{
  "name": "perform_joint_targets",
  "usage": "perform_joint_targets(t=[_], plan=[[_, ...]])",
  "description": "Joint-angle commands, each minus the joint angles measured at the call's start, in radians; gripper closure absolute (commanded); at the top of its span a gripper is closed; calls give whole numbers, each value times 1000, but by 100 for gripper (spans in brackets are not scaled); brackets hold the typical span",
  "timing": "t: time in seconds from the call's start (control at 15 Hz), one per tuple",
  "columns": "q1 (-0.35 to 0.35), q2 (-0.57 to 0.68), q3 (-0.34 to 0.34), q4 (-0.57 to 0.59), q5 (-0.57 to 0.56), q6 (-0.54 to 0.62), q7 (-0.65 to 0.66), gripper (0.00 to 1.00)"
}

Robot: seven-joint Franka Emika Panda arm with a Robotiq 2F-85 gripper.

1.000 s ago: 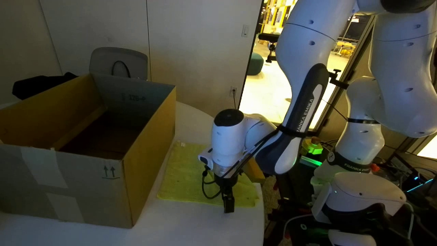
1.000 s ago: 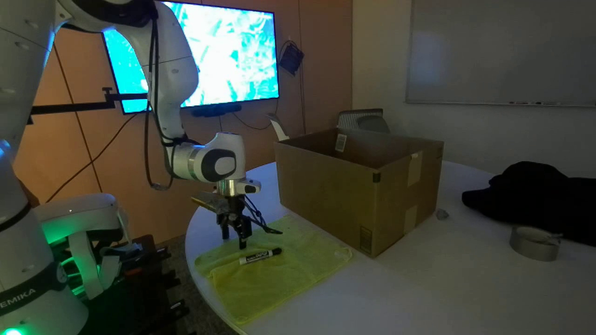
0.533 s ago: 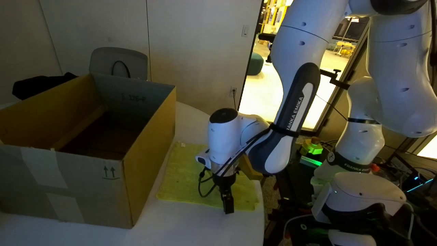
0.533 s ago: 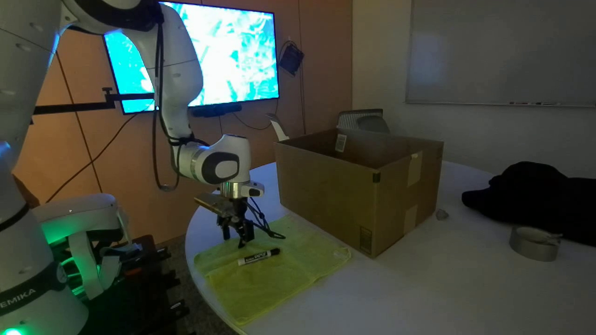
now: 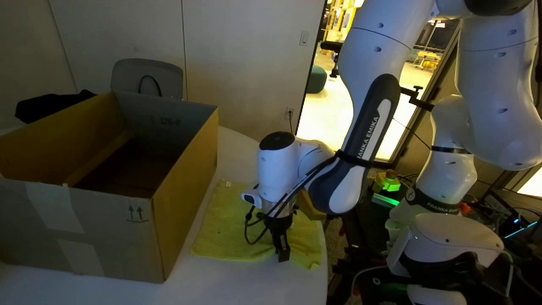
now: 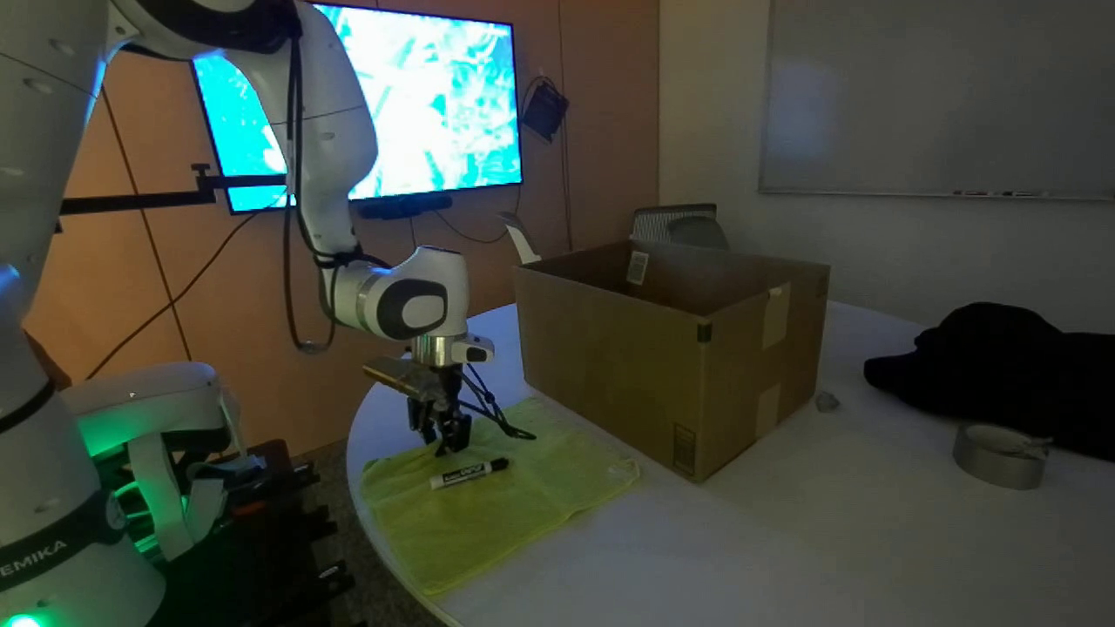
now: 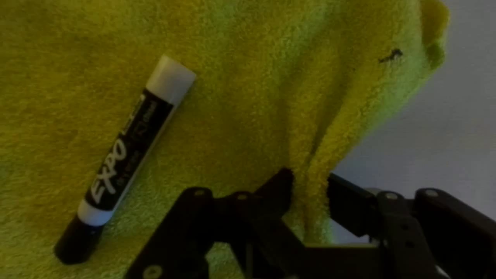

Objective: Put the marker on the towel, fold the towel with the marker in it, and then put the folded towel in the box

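The pale yellow-green towel (image 7: pixel 232 97) lies spread on the table, its edge bunched into a pinched ridge. My gripper (image 7: pixel 310 190) is shut on that ridge, with cloth pressed between both fingers. In an exterior view the gripper (image 6: pixel 442 438) reaches down to the towel (image 6: pixel 531 514), just beside the marker. The marker (image 7: pixel 126 155), black-labelled with a white end and dark cap, rests loose on the towel, left of the fingers in the wrist view; the arm hides it in an exterior view. The brown cardboard box (image 6: pixel 610 374) stands upright and uncovered beside the towel.
A tape roll (image 6: pixel 1000 457), a black cloth heap (image 6: pixel 1002 374) and a small grey lump (image 6: pixel 826 401) lie on the table beyond the box. The round table's edge (image 5: pixel 325 254) runs close to the towel on the robot's side. A chair (image 5: pixel 146 78) stands behind the box.
The fingers have closed in on the towel's edge. Cloth has gathered between them, and the towel and marker have been drawn slightly toward the gripper.
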Motion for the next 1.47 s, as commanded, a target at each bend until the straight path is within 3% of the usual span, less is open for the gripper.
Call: perform_joint_targets(t=[0.0, 0.27, 0.53, 0.93, 1.13, 1.2, 1.27, 1.4], plan=[[-11, -79, 1, -48, 22, -21, -21, 93], [-20, -201, -27, -140, 19, 13, 9, 89], [-20, -319, -105, -216, -13, 31, 87, 89], [-44, -372, -248, -247, -130, -11, 365, 89], [-52, -351, -276, -242, -178, -60, 476, 89], [-56, -350, -274, -245, -174, -67, 487, 64], [-60, -353, -271, -250, -165, -74, 491, 64], [-61, -353, -270, -251, -167, -81, 512, 53]])
